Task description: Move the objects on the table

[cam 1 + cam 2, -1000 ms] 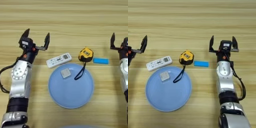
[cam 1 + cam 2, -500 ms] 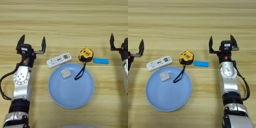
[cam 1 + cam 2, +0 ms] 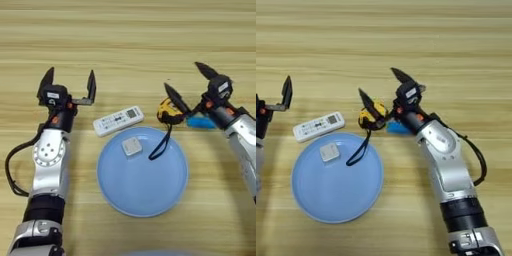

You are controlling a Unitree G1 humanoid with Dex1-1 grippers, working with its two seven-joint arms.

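Five small objects lie on the broad light-brown wood-grain tabletop (image 3: 125,45), one of each kind. One round blue plate (image 3: 142,172) sits near the middle. One small pale square block (image 3: 131,146) rests on the plate's far left part. One white rectangular remote control (image 3: 118,120) lies on the bare wood just beyond the plate's far left rim, tilted with its right end further away. One yellow-black tape measure (image 3: 369,115) sits just past the plate's far right rim, and its one black strap (image 3: 161,145) loops down over the rim onto the plate. One small flat blue bar (image 3: 399,128) lies just right of the tape measure, partly hidden by the right arm.

Two grippers are in view, each with two black fingers. The right gripper (image 3: 384,92) is turned to the left over the tape measure and the blue bar, fingers spread wide apart: one finger reaches across well above the tape measure, its tip pointing away to the left; the other finger sticks out further away, over bare wood. It grips nothing. The left gripper (image 3: 69,83) is beside the remote control on its left, well apart from the plate, fingers upright and spread wide, holding nothing.
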